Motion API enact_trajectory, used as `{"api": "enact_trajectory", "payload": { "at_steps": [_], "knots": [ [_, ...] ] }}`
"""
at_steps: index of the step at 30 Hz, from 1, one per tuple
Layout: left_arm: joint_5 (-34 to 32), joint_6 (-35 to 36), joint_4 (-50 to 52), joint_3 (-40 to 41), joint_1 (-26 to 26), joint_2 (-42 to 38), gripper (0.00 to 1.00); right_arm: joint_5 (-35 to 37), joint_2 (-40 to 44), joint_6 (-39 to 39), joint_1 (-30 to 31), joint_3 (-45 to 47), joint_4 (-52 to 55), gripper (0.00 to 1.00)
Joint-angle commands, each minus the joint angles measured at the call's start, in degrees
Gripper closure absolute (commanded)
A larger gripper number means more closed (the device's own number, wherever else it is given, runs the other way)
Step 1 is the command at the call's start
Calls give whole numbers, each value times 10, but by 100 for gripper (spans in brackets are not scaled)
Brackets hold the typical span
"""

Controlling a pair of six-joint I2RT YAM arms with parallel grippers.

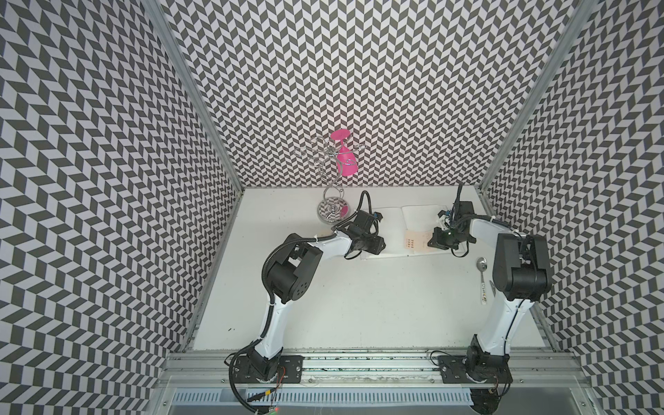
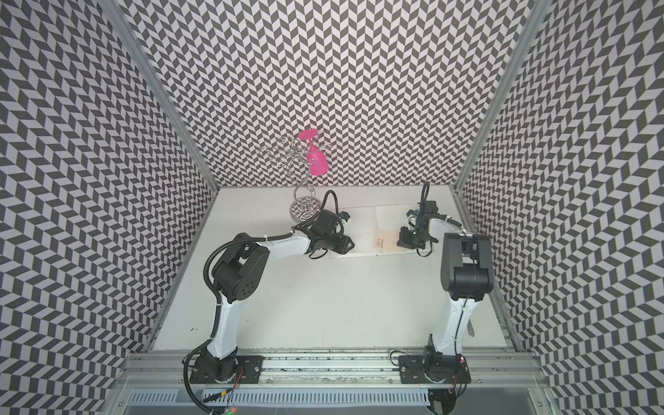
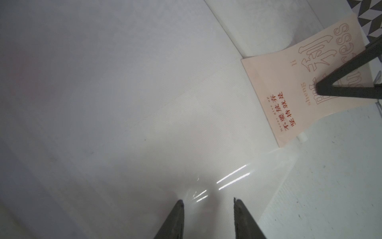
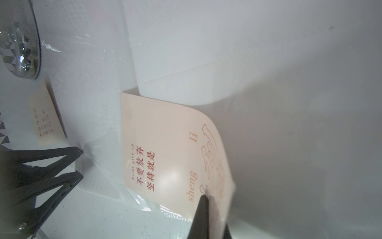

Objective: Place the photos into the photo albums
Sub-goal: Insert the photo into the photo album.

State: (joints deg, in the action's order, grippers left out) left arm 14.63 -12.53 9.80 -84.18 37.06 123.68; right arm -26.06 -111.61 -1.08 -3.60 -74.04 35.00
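The right claw [image 4: 206, 199] is clamped on one short edge of a cream-peach rectangular paper card [image 4: 169, 157] printed with red characters. Its two black fingers meet on the paper with no gap. From that pinch the card runs away from the claw toward the left arm, with its long axis roughly on the line between the two claws. It bows upward near the grip and flattens farther out.

The card's far corner rests in plain view on the thin white photo album [image 1: 390, 230], which lies open on the table toward the back. In a top view the card sits on the album's right-hand page, with its far end near the central fold.

Past that far end, the left claw [image 3: 208, 201] has its fingers apart, with the tips at a clear plastic sleeve film [image 4: 97, 132] that stretches between it and the card. Creases fan out from one tip, so that tip touches the film. Whether it is lifting the film or only pressing on it, I cannot tell.

The coming move probably depends on that line-up. The right arm holds the card, so it would have to push lengthwise toward the left claw and slip the leading edge under the film. With the card already bowed, a push off that axis could buckle it.

A second cream card [image 4: 47, 118] lies beyond the left claw. I cannot tell whether it is already in a sleeve.
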Motion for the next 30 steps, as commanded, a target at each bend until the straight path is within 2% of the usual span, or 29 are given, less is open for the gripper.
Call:
{"api": "enact_trajectory", "payload": {
  "at_steps": [1, 20, 30],
  "knots": [
    [-29, -3, 94, 18, -11, 14, 58, 32, 25, 18, 3, 9, 20, 97],
    [-24, -6, 92, 17, -17, 8, 58, -20, -10, 49, 14, -15, 19, 97],
    [-18, -6, 88, 16, -22, -9, 58, -25, -23, 48, 59, -31, 6, 92]
  ]
}}
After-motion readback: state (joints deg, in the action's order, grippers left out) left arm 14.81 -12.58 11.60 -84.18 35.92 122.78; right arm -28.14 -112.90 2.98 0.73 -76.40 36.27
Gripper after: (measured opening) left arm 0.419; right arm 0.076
